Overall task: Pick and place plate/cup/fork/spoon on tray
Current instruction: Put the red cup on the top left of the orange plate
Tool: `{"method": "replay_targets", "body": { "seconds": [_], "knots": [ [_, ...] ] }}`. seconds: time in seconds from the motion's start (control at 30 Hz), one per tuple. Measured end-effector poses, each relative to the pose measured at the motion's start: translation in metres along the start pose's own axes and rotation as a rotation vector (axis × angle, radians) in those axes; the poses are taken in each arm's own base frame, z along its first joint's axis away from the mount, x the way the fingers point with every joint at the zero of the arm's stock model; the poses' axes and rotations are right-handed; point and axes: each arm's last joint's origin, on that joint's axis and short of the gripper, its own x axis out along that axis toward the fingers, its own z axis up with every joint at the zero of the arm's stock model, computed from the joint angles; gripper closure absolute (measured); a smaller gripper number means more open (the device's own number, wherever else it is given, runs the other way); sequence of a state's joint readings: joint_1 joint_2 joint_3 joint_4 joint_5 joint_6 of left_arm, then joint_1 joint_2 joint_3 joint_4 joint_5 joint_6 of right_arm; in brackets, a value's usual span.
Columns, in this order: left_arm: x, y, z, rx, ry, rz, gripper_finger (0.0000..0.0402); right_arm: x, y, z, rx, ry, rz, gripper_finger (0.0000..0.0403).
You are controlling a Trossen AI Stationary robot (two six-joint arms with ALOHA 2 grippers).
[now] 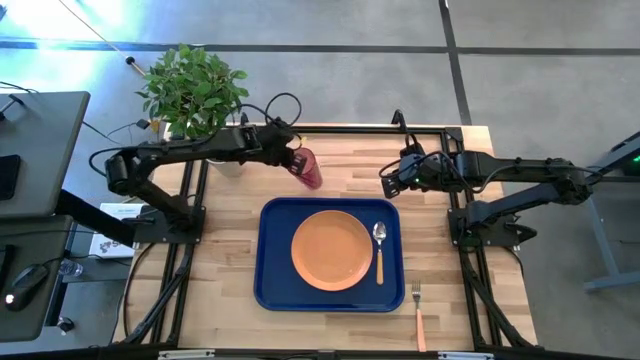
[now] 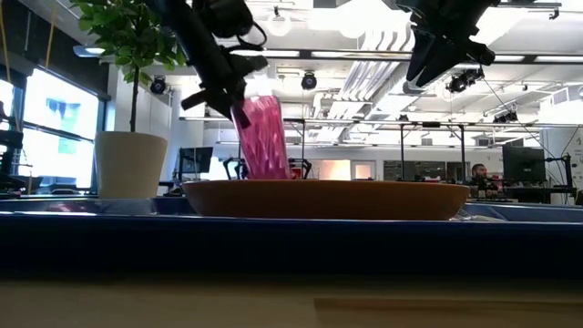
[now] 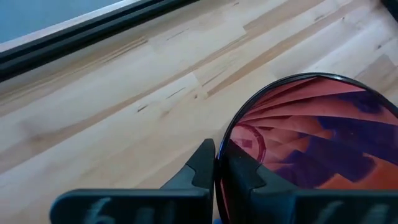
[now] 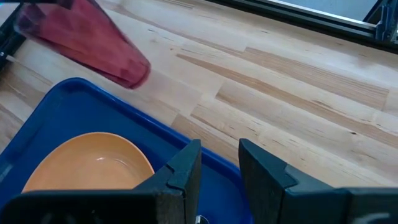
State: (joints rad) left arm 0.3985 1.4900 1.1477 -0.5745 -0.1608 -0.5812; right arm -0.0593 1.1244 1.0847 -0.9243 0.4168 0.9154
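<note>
My left gripper (image 1: 296, 160) is shut on the translucent red ribbed cup (image 1: 310, 170) over the table just beyond the tray's far left corner; the cup also shows in the low view (image 2: 264, 137). The orange plate (image 1: 332, 250) lies flat in the dark blue tray (image 1: 275, 290). The spoon (image 1: 380, 250) lies in the tray to the right of the plate. The fork (image 1: 418, 315) lies on the table to the right of the tray, near the front edge. My right gripper (image 1: 385, 183) is open and empty above the table beyond the tray's far right corner. My left gripper pinches the cup's rim (image 3: 219, 149), one finger (image 3: 242, 171) inside the cup and one finger (image 3: 202, 168) outside its wall. The cup is tilted, its mouth at the gripper and its base (image 4: 134, 71) lower, toward the tray. I cannot tell whether the base is clear of the table.
A potted plant (image 1: 190, 90) in a pale pot (image 2: 130, 164) stands at the table's far left corner, close behind my left arm. Bare wood lies beyond the tray and to its left and right.
</note>
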Motion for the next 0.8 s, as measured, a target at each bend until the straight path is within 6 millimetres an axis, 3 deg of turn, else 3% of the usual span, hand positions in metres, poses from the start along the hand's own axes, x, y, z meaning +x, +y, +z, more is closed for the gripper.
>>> {"method": "replay_targets", "body": {
  "seconds": [0.2, 0.57, 0.8],
  "knots": [
    [-0.029, 0.003, -0.006, 0.027, 0.016, -0.004, 0.0396, 0.0, 0.0, 0.0, 0.001, 0.0, 0.001, 0.0304],
    [-0.085, 0.0, -0.036, 0.211, 0.105, -0.09, 0.0396, 0.0, 0.0, 0.0, 0.003, 0.001, 0.002, 0.0304],
    [-0.095, -0.009, -0.052, 0.382, 0.154, -0.12, 0.0396, 0.0, 0.0, 0.0, 0.026, 0.001, 0.002, 0.0304]
  ]
}}
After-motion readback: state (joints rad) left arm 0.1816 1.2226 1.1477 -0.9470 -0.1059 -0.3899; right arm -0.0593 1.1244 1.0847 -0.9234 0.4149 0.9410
